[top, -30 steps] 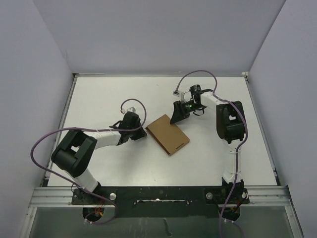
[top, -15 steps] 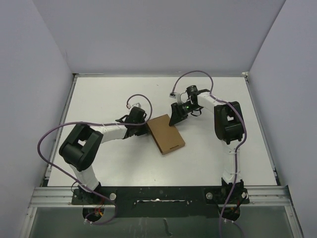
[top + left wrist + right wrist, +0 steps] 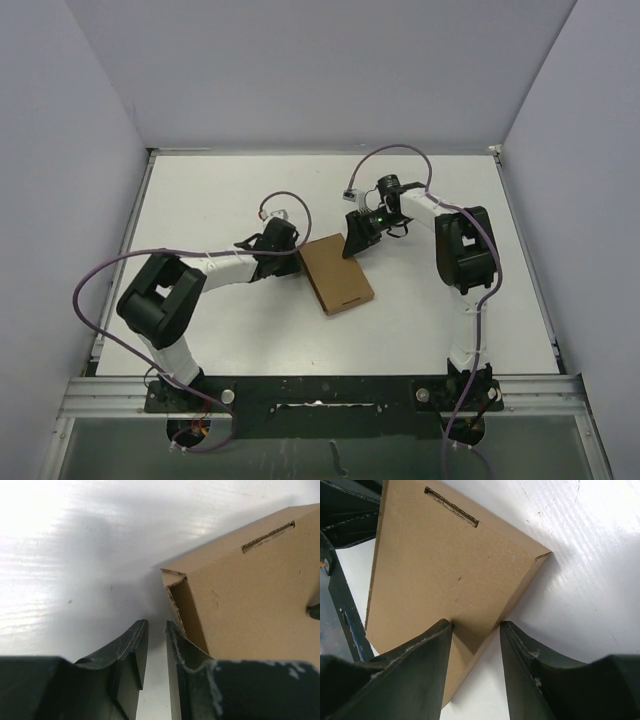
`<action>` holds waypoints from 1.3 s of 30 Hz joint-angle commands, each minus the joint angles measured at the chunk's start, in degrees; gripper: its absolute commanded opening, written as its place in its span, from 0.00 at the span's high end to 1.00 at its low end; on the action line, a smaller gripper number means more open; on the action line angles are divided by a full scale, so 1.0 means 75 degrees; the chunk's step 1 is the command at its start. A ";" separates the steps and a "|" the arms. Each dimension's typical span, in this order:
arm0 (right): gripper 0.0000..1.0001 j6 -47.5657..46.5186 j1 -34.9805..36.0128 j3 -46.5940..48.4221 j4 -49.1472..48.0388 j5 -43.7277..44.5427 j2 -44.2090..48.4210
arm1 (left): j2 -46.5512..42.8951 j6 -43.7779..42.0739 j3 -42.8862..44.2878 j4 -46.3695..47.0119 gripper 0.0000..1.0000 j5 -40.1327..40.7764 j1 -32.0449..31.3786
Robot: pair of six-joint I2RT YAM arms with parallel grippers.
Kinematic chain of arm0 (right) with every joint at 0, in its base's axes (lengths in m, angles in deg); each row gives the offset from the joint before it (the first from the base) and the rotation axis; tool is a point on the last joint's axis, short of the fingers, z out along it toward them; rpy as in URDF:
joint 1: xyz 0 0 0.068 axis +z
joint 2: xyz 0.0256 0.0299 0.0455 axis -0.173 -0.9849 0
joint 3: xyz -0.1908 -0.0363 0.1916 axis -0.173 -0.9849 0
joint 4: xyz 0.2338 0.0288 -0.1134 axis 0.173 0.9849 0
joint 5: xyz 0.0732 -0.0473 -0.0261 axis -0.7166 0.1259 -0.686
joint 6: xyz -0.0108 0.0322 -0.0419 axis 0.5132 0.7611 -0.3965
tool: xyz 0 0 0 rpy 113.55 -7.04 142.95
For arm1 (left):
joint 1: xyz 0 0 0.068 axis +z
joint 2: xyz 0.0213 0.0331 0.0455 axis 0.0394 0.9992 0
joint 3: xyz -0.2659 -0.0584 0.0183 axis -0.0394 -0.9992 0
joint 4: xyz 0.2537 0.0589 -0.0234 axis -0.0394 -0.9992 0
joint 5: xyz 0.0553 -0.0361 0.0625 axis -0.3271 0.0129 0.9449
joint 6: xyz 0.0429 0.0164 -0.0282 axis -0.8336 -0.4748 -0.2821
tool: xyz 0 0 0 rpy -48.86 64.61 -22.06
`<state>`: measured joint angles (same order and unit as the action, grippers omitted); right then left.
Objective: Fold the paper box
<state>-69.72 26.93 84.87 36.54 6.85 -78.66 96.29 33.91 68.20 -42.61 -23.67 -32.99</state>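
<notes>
White table (image 3: 200, 200) sits between pale walls. Left arm (image 3: 160, 305) and right arm (image 3: 462, 245) both reach toward the centre, where the paper box (image 3: 337, 275) lies flat and folded. Left gripper (image 3: 156, 625) rests at the box's left corner; its fingers stand a narrow slit apart and hold nothing. Right gripper (image 3: 476, 625) is about half open and straddles the box's right edge, one finger on the top face, the other over the table.
</notes>
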 commanded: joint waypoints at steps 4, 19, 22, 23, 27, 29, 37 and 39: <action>0.57 -0.0201 0.0033 -0.0178 -0.0085 -0.0166 0.0479 | -0.1030 -0.0328 -0.0823 -0.0153 0.78 -0.0076 -0.0069; 0.61 -0.0257 0.0434 -0.0204 -0.0144 -0.0025 0.0546 | 0.0021 -0.0504 0.0557 -0.0462 0.90 0.0315 -0.0153; 0.61 -0.0251 0.0643 -0.0204 -0.0190 0.0035 0.0669 | 0.0389 -0.0519 0.1057 -0.0604 0.90 0.0371 -0.0549; 0.61 -0.0249 0.0711 -0.0214 -0.0201 0.0062 0.0718 | 0.0512 -0.0519 0.1180 -0.0669 0.90 0.0401 -0.0659; 0.60 -0.0221 0.0756 -0.0256 -0.0255 0.0096 0.0846 | 0.0696 -0.0489 0.1302 -0.0928 0.90 0.0679 -0.0832; 0.58 -0.0189 0.0618 -0.0333 -0.0320 0.0039 0.0887 | 0.0513 -0.0504 0.1124 -0.0979 0.89 0.0834 -0.0777; 0.28 -0.0305 -0.0247 -0.0559 -0.0376 -0.0310 0.1476 | -0.0911 -0.0724 0.0130 -0.1012 0.78 0.0683 -0.0287; 0.25 -0.0376 -0.0468 -0.0629 -0.0402 -0.0400 0.1700 | -0.1329 -0.0775 -0.0127 -0.0990 0.77 0.0535 -0.0230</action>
<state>-71.10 26.78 80.44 35.82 8.40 -73.20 94.74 29.43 69.79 -51.30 -16.90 -35.81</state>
